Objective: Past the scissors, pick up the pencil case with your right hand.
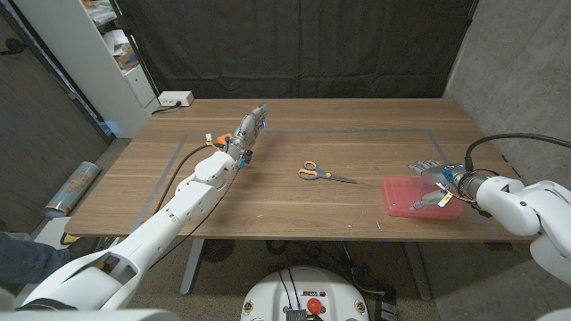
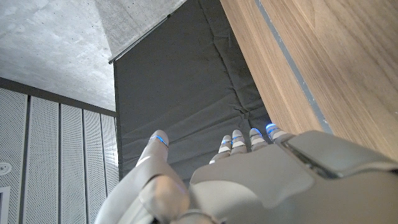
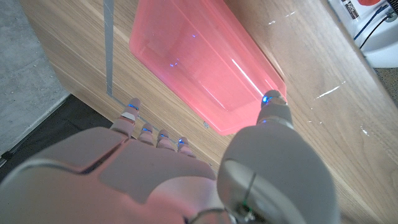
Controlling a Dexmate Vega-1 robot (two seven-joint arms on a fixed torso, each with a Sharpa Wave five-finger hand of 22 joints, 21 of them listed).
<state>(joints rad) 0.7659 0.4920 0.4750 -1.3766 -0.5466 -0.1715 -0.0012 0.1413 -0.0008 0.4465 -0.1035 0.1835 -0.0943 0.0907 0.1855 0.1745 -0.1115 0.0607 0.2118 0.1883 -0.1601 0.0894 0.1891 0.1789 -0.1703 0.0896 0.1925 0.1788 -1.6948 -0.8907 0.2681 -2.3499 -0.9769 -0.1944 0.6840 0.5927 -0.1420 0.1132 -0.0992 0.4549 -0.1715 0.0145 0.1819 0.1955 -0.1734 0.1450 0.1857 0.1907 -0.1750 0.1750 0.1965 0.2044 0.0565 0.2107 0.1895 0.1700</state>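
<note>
The pink translucent pencil case (image 1: 406,193) lies on the table's right side, to the right of the scissors (image 1: 323,173) with their orange and blue handles. My right hand (image 1: 439,184) is at the case's right end, fingers spread on its far side and the thumb over its near edge. In the right wrist view the thumb tip (image 3: 272,99) hovers at the rim of the pencil case (image 3: 199,62), while the fingers (image 3: 155,134) stay apart over bare wood; nothing is gripped. My left hand (image 1: 251,124) reaches out above the table's far left part, fingers straight, holding nothing.
A blue tape line (image 1: 312,132) frames the work area on the wooden table (image 1: 294,209). A white box (image 1: 175,98) sits at the far left corner, with a white shelf (image 1: 89,53) behind it. A black curtain hangs at the back.
</note>
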